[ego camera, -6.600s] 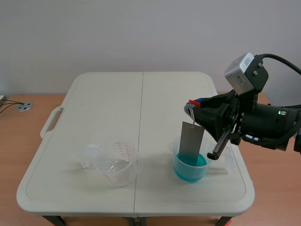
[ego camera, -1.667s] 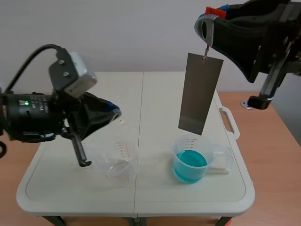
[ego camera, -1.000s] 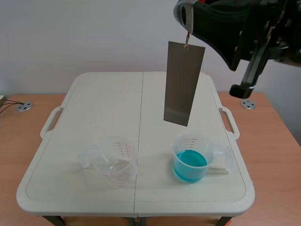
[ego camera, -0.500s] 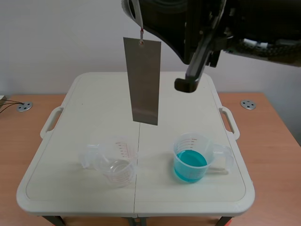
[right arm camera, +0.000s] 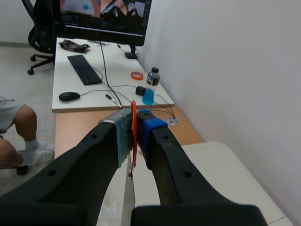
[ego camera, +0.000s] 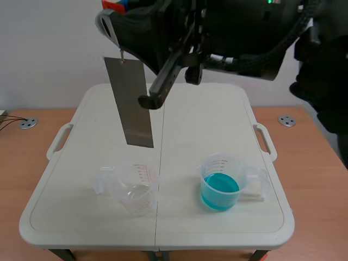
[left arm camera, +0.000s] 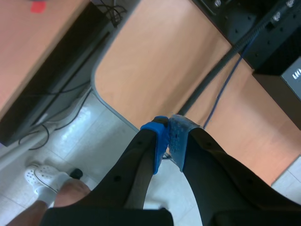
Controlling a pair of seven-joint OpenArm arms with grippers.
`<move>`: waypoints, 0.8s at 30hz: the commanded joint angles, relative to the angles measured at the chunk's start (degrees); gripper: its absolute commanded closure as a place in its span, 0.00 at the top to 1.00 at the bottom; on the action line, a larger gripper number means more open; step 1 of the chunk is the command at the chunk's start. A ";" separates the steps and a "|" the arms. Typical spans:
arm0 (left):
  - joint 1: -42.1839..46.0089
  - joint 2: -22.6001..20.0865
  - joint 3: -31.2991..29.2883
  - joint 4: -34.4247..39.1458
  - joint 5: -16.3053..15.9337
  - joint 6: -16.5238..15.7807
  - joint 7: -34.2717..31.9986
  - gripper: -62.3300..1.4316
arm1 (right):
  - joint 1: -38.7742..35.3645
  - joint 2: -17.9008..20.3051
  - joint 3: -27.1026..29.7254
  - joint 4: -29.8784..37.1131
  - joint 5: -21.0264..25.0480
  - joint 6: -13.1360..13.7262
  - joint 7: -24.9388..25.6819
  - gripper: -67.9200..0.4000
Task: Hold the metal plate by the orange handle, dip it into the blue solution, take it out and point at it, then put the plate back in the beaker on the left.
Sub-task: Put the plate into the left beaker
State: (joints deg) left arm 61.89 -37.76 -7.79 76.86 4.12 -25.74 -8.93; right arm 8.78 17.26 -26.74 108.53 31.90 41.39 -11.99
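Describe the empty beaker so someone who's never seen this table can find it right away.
On the white folding table, two clear measuring beakers stand near the front edge. The empty beaker is the left one, nearer the hanging metal plate; it has red markings, while its neighbour holds blue liquid.

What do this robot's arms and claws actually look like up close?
Black throughout. The left gripper and right gripper each have two thick curved fingers, one tipped with a blue pad, the other with a grey dotted pad. Black cables loop along the right arm.
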 commanded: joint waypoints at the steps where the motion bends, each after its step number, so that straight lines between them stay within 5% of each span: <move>1: 0.15 0.46 0.42 0.50 -0.15 -0.35 -0.52 0.07 | 1.68 -0.33 -0.76 -0.31 0.57 -0.04 0.87 0.02; 24: 0.13 0.92 1.44 -1.07 -0.22 -0.52 -0.28 0.07 | 3.78 -4.59 -6.05 -11.32 -0.24 0.04 0.70 0.02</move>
State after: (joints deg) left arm 61.89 -37.30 -6.28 75.83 4.08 -25.74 -8.84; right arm 11.53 12.86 -32.56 96.64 30.87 41.39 -12.16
